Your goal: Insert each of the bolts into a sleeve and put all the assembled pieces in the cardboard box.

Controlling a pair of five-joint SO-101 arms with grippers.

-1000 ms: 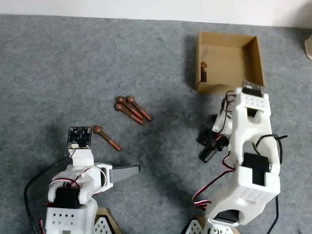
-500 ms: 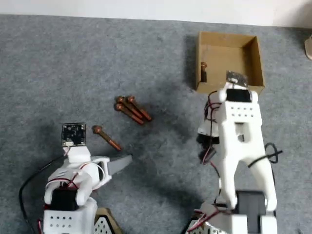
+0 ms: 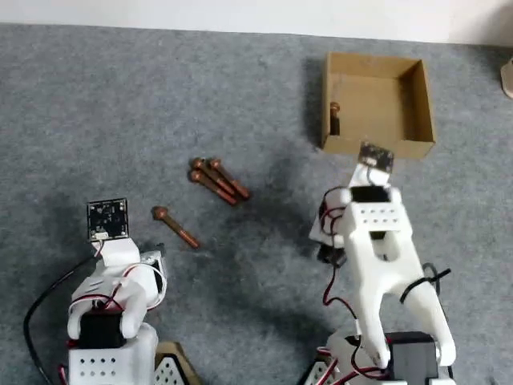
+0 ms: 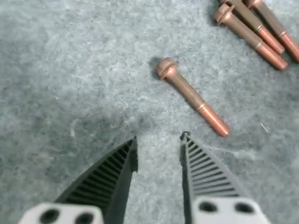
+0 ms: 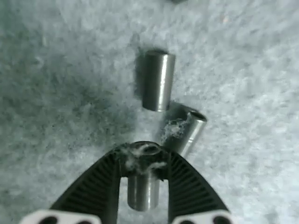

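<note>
Sitting clamped between right jaws: sleeve (image 5: 142, 192)

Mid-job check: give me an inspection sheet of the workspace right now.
Surface: grey carpet.
Job's things: cardboard box holding one assembled piece; single bolt apart from bolt cluster; two loose sleeves lying.
Clutter: pale fluff on one loose sleeve.
Grippers: left gripper open, empty, near the single bolt; right gripper shut on a sleeve.
Cables: wires loop along the right arm; black cable by the left arm.
Surroundings: white wall strip.
</note>
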